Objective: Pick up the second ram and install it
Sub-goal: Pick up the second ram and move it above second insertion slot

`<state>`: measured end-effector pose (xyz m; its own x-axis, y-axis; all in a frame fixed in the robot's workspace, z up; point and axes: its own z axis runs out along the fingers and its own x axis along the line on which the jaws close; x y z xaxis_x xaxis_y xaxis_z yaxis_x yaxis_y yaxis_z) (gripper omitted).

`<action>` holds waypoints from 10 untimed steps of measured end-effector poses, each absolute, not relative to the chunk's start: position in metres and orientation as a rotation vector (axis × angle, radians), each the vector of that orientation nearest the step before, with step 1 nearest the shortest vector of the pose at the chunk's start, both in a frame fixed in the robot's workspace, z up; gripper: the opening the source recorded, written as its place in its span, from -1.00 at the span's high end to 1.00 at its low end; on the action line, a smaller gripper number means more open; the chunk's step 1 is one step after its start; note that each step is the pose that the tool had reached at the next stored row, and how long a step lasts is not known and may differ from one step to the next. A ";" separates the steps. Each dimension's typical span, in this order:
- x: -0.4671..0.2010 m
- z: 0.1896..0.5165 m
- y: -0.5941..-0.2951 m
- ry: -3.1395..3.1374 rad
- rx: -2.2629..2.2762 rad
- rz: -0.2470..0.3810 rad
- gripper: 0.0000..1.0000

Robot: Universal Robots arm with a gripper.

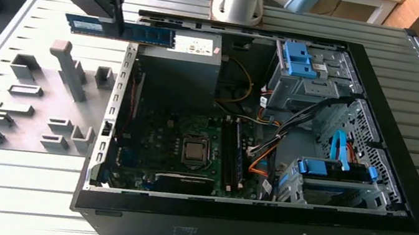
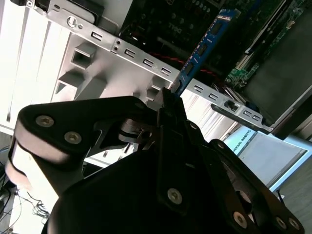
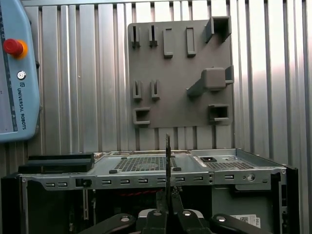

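The second ram is a long thin strip with small black chips. It hangs level in the air above the table, by the far corner of the open computer case on the exterior view's left. My black gripper is shut on it from above. In the second wrist view the ram sticks out past the closed fingertips toward the case's metal rim. In the first wrist view the ram shows edge-on, rising from my gripper in front of the case wall.
A grey holder plate with raised blocks lies on the slatted table on the exterior view's left of the case. Inside the case are the motherboard, black memory slots, a power supply, orange cables and blue drive brackets. A teach pendant lies on the table.
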<state>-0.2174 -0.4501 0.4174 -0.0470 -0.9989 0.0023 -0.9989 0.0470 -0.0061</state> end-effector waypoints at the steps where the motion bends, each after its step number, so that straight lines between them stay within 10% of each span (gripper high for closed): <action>1: -0.216 0.417 -0.450 2.271 -2.167 -0.009 0.72; 10: -0.203 0.417 -0.450 2.271 -2.167 -0.009 0.72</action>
